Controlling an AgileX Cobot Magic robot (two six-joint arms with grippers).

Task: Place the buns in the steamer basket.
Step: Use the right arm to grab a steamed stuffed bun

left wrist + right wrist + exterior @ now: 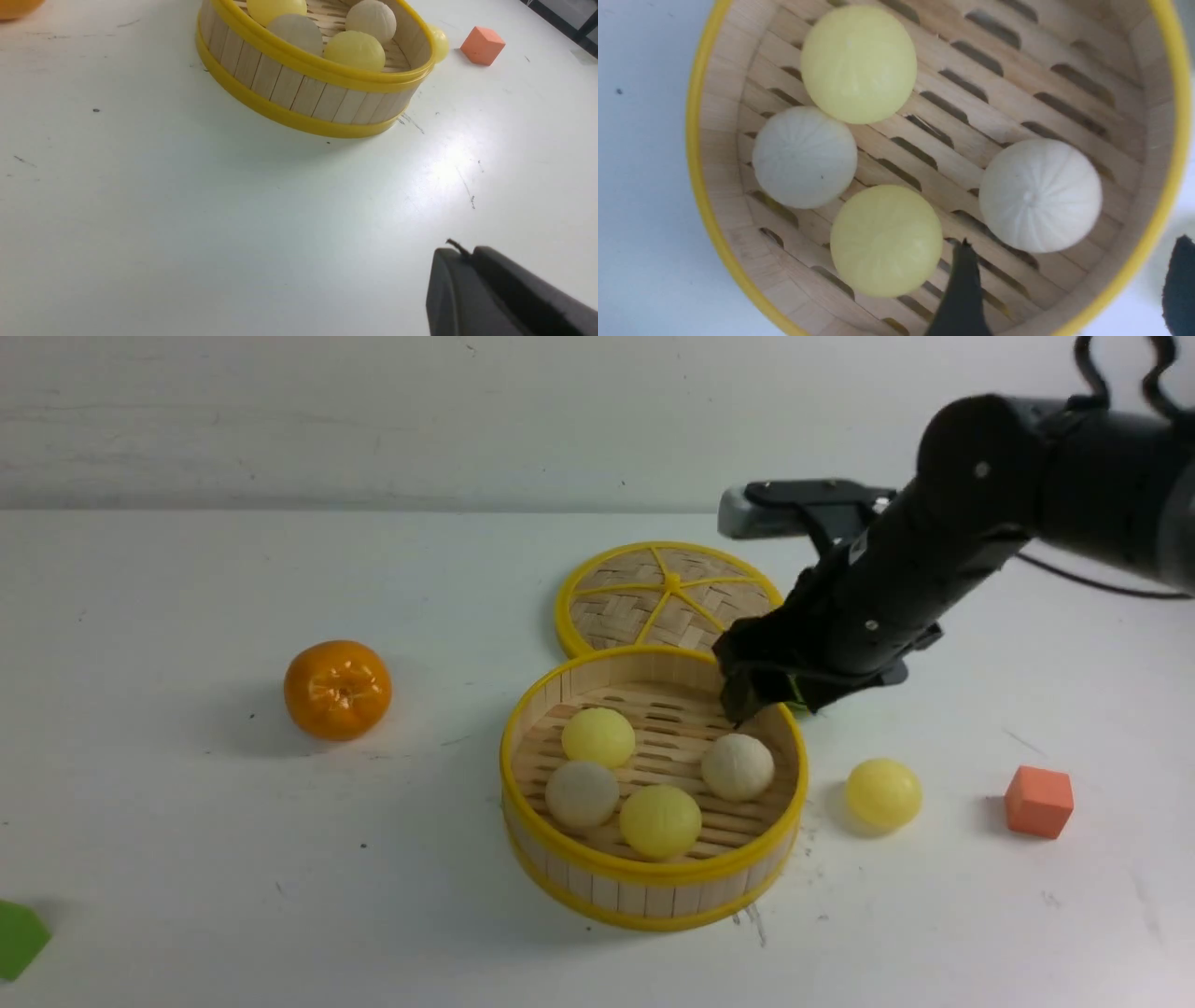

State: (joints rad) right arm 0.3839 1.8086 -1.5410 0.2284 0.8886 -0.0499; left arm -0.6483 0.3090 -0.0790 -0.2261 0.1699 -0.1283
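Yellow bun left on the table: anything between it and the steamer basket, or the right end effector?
Nothing visible. The yellow bun sits on the table right of the steamer basket, with only the basket's wall to lift over. The orange cube lies beyond it. The right end effector hangs open above the basket's rim.

this looks like a robotics lab bench, not a kitchen. a black robot arm [934,569] reaches over a plain white table [187,859] that is scuffed and dotted with dark specks, set against a blank pale wall [373,420]. what lies on it reads as test props rather than food or cookware in use: a glossy, plastic-looking orange [337,690], an orange-red cube [1038,801], a green block [19,938] at the near edge, and a bamboo steamer basket [653,896] with its lid [667,597] flat on the bare tabletop.
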